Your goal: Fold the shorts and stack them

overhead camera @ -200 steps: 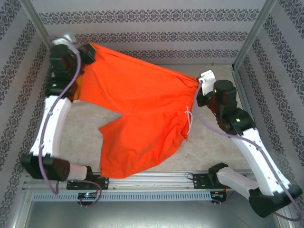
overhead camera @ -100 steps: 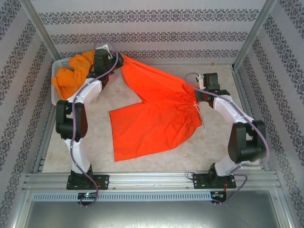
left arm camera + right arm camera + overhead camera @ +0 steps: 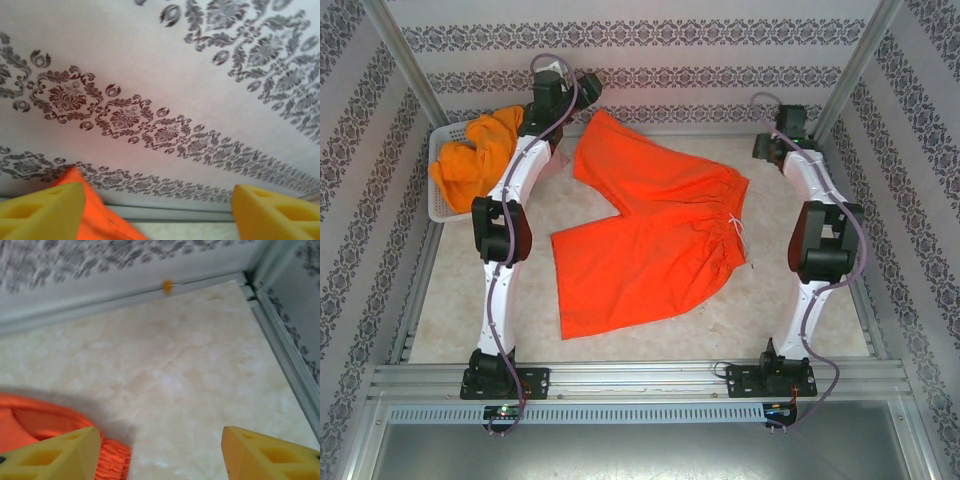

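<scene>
Bright red-orange shorts [image 3: 650, 235] lie spread flat in the middle of the table, gathered waistband and white drawstring to the right, legs to the left. My left gripper [image 3: 580, 90] is high at the far wall, just past the upper leg's corner. In its wrist view it [image 3: 157, 217] is open, and a fold of the shorts [image 3: 97, 220] shows beside the left finger [image 3: 42, 210], not between the pads. My right gripper [image 3: 788, 125] is near the far right corner. It [image 3: 160, 457] stands open over bare table, the waistband [image 3: 30, 422] beside its left finger [image 3: 52, 455].
A white mesh basket [image 3: 436, 208] at the far left holds lighter yellow-orange shorts [image 3: 475, 160]. Patterned walls and metal posts close in the table on three sides. A rail [image 3: 640, 380] runs along the near edge by the arm bases.
Both grippers have opened and let go of the red-orange shorts, which now lie flat. Both arms have drawn back toward the far wall.
</scene>
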